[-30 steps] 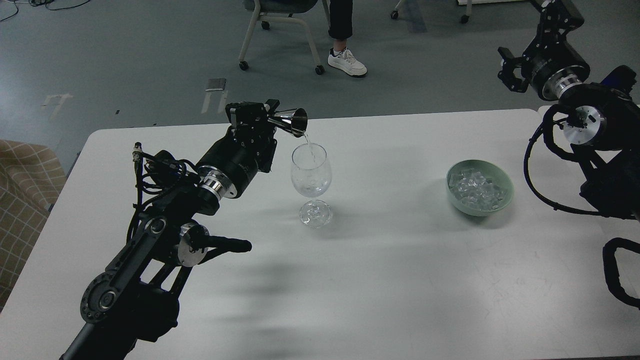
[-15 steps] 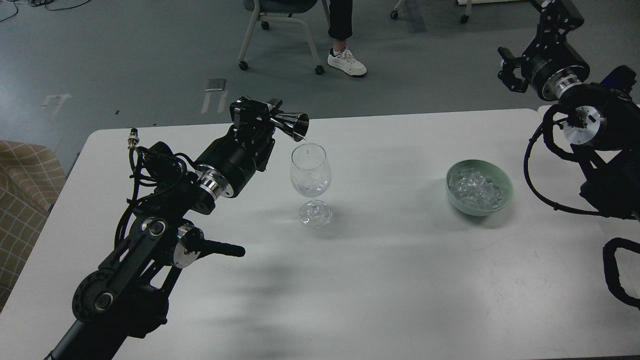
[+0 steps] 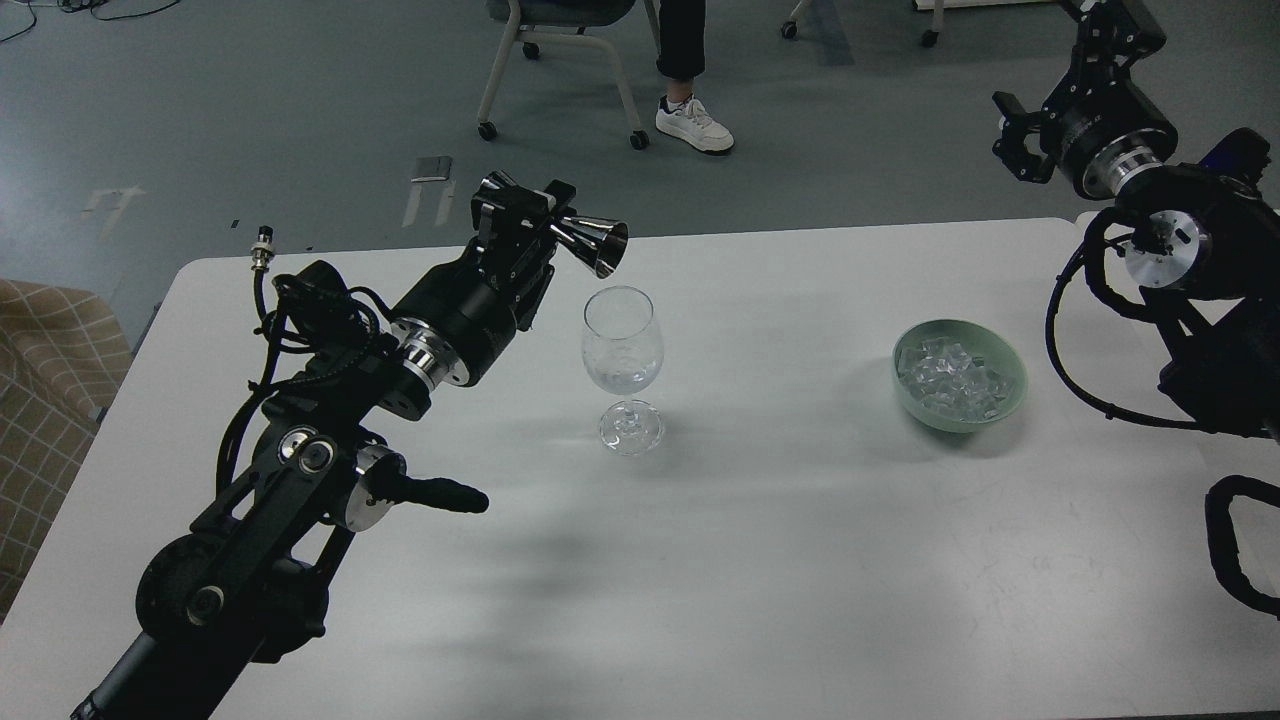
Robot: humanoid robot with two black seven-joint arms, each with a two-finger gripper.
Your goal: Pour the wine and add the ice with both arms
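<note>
My left gripper (image 3: 548,222) is shut on a shiny metal jigger (image 3: 592,243), held on its side just above and left of the rim of a clear wine glass (image 3: 621,345) that stands on the white table (image 3: 760,520). A little clear wine (image 3: 621,378) lies in the bottom of the bowl of the glass. No liquid runs from the jigger. A green bowl (image 3: 1006,398) of ice cubes (image 3: 950,378) stands to the right. My right gripper (image 3: 1012,140) hangs off the table's far right corner, small and dark.
A chair (image 3: 560,50) and a person's leg with a white shoe (image 3: 693,122) are on the floor beyond the table. A checked fabric seat (image 3: 40,370) is at the left edge. My right arm's cables (image 3: 1075,350) loop over the table's right end.
The stream from the jigger into the glass has stopped. My left gripper has lifted the jigger a little up and away from the rim. The right arm has barely moved.
</note>
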